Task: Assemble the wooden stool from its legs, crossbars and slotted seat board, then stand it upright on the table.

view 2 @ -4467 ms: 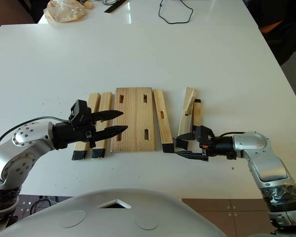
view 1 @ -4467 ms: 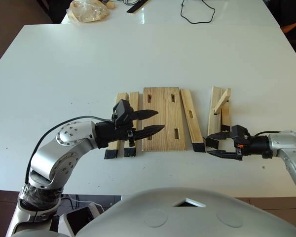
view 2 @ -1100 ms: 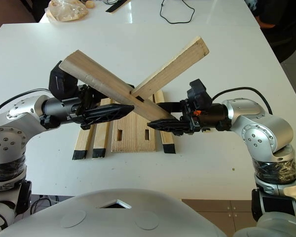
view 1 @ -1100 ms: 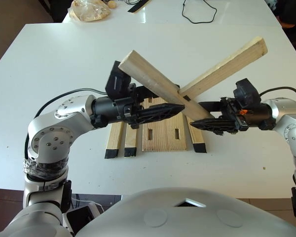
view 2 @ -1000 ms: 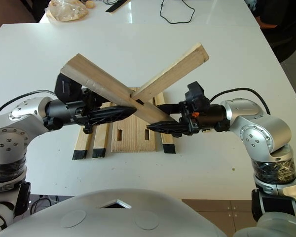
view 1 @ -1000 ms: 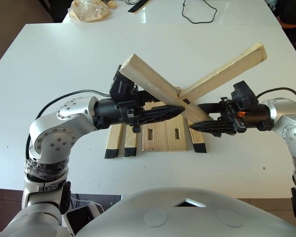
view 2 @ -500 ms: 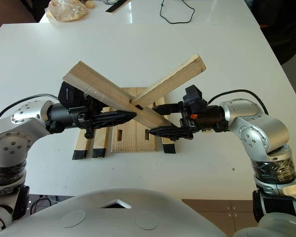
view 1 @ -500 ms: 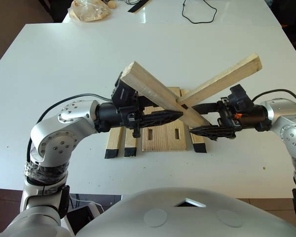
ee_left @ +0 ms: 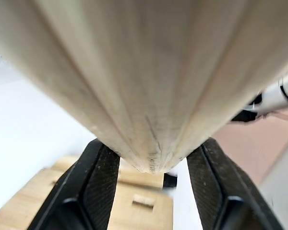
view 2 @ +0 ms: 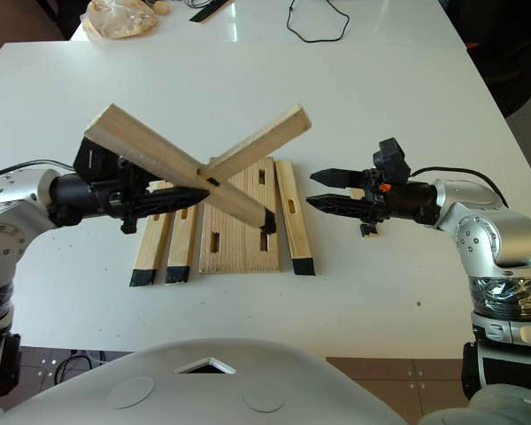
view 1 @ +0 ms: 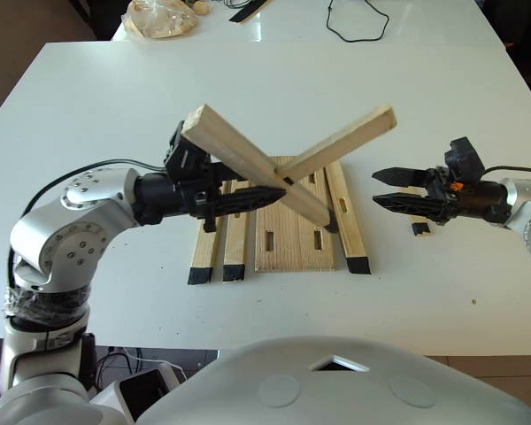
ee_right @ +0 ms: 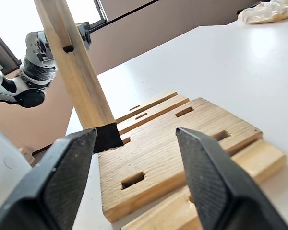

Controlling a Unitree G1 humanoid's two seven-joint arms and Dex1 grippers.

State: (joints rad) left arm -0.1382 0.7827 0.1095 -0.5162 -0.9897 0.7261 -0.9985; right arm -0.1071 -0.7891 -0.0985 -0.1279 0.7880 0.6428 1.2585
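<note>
My left gripper point(view 1: 264, 191) is shut on a wooden leg point(view 1: 239, 155) held slanted above the table, with a crossbar point(view 1: 345, 142) stuck in its slot so the two form an X. In the left wrist view that leg point(ee_left: 149, 72) sits between the two black fingers point(ee_left: 89, 187). The slotted seat board point(view 1: 288, 232) lies flat beneath. Two legs point(view 1: 214, 243) lie left of it and one leg point(view 1: 345, 217) right of it. My right gripper point(view 1: 382, 188) hovers open and empty to the right of the board, apart from the X. From the right wrist the seat board point(ee_right: 182, 139) shows between the spread fingers point(ee_right: 62, 187).
A short piece with a black tip point(view 1: 418, 227) lies under my right gripper. At the table's far edge sit a plastic bag point(view 1: 159, 18) and a black cable point(view 1: 354, 27). The near table edge runs just below the board.
My right gripper has let go of the leg and crossbar and drawn back to the right, open. My left arm has carried the X to the left.
</note>
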